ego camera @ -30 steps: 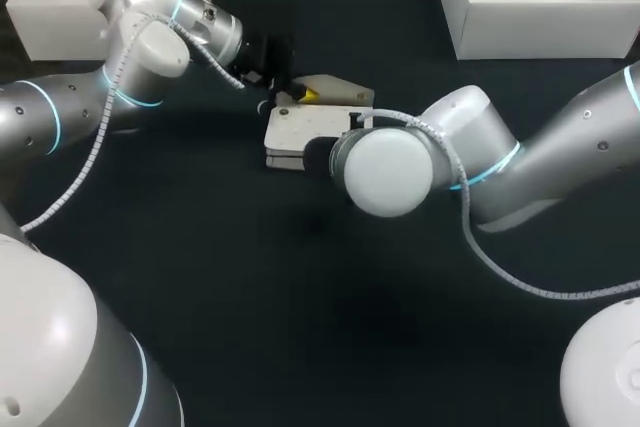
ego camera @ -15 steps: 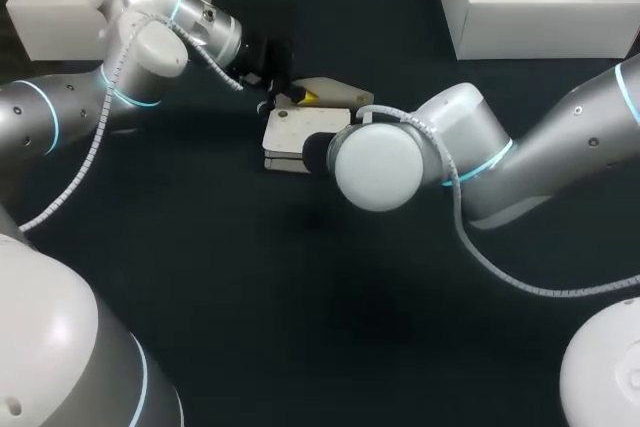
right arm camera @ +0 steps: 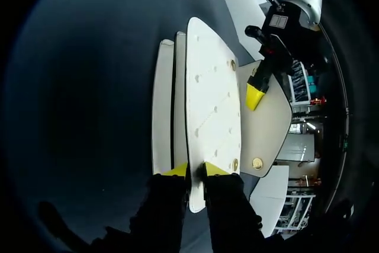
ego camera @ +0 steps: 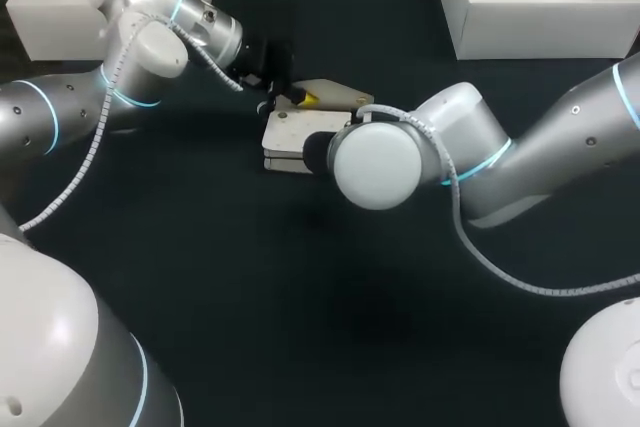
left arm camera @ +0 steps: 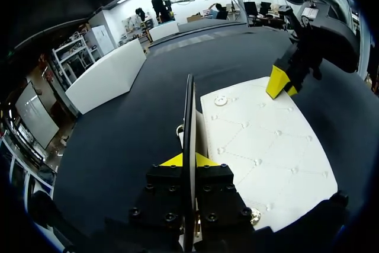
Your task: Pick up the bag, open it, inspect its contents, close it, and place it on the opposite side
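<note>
A white flat bag (ego camera: 285, 132) lies on the dark table, left of the middle. Its beige flap (ego camera: 335, 90) is lifted at the far side, and my left gripper (ego camera: 297, 97) is shut on the flap's edge. From the left wrist, the flap (left arm camera: 189, 111) stands edge-on between that gripper's (left arm camera: 189, 161) yellow tips, with the bag's white face (left arm camera: 260, 146) beside it. My right gripper (right arm camera: 194, 170) is shut on the bag's top white layer (right arm camera: 210, 93) at its right edge, with lower layers beside it. In the head view the right wrist hides that gripper.
A white box (ego camera: 60, 7) stands at the back left and another white box (ego camera: 540, 7) at the back right. My right arm's wrist (ego camera: 375, 162) sits low over the bag's right side. Dark tabletop (ego camera: 300, 297) stretches in front.
My right gripper's fingers have closed in onto the bag's top layer, and its wrist has slid a little left. The left arm and the flap have stayed put.
</note>
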Robot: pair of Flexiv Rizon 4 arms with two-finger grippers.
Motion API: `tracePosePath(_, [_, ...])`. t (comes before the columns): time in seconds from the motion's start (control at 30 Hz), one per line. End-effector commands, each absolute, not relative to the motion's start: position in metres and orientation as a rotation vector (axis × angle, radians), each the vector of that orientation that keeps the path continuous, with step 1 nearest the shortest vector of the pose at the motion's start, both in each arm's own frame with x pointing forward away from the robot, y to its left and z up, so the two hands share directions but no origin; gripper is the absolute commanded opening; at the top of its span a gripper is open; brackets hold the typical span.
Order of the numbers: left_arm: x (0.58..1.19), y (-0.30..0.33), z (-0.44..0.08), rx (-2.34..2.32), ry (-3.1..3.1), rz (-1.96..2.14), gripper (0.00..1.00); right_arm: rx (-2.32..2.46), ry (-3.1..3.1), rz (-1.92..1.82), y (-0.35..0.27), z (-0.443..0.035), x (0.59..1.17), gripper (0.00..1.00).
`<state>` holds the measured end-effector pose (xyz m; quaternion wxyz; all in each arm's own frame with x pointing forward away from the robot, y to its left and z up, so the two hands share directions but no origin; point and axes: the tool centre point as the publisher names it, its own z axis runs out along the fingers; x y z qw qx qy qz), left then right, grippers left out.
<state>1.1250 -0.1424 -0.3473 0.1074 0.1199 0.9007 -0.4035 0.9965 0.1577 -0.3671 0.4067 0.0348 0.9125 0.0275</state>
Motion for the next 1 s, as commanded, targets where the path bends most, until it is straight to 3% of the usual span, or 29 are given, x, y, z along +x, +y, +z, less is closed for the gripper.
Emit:
tracePosePath(0.03, [1.124, -0.142, -0.348, 0.357, 2.649, -1.192, 0.0, 0.088, 2.296, 0.067, 0.16, -0.368, 0.998, 0.0])
tracePosePath(0.77, [1.098, -0.128, -0.355, 0.511, 2.412, -1.277, 0.01, 0.104, 2.293, 0.068, 0.158, -0.367, 0.998, 0.0])
tracePosePath(0.87, [1.097, -0.129, -0.348, 0.511, 2.408, -1.267, 0.34, 0.104, 2.293, 0.068, 0.158, -0.367, 0.998, 0.0])
tracePosePath(0.93, [1.097, -0.128, -0.341, 0.505, 2.399, -1.26, 0.49, 0.104, 2.293, 0.068, 0.158, -0.367, 0.998, 0.0])
tracePosePath(1.0, [1.098, -0.127, -0.335, 0.492, 2.393, -1.259, 0.52, 0.104, 2.293, 0.068, 0.158, -0.367, 0.998, 0.0])
